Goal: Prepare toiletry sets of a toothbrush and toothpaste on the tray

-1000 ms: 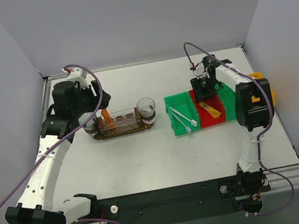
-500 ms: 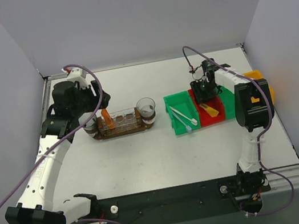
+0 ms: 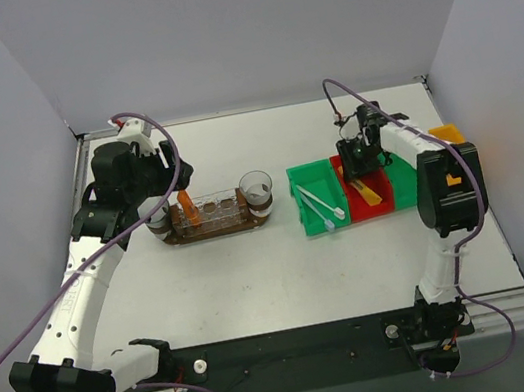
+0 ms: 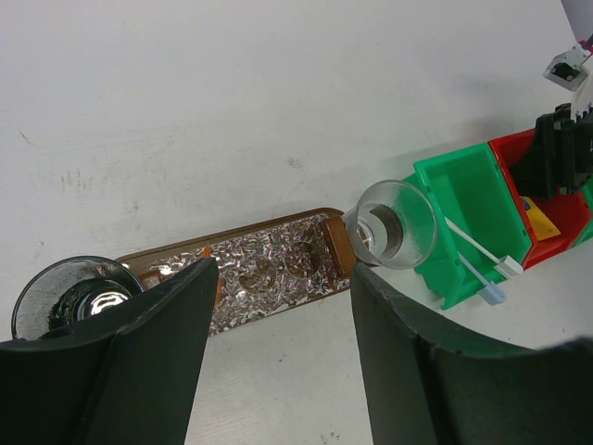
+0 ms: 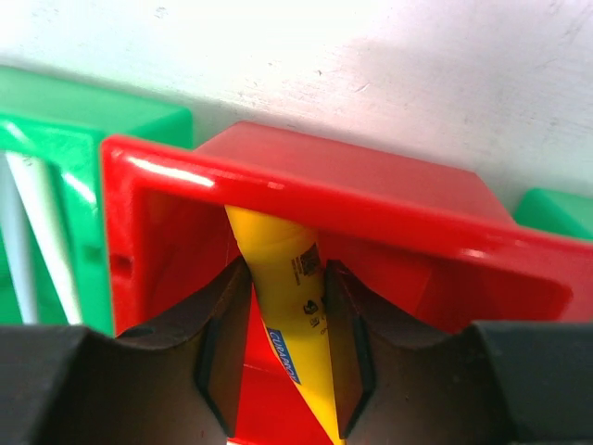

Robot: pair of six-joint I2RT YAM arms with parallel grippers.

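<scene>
The dark brown tray lies left of centre with clear cups on it. One orange toothpaste tube stands in a clear rack near its left end. My left gripper hangs over that end, open and empty; its wrist view shows the tray between its wide-apart jaws. My right gripper is down in the red bin, its jaws closed on either side of an orange-yellow toothpaste tube that leans on the bin's far wall. White toothbrushes lie in the green bin.
A clear cup stands on the tray's right end and another on its left end. A second green bin and a yellow bin sit right of the red one. Grey walls enclose the table.
My right gripper closed a little around the tube in the red bin. The left arm has not moved.
</scene>
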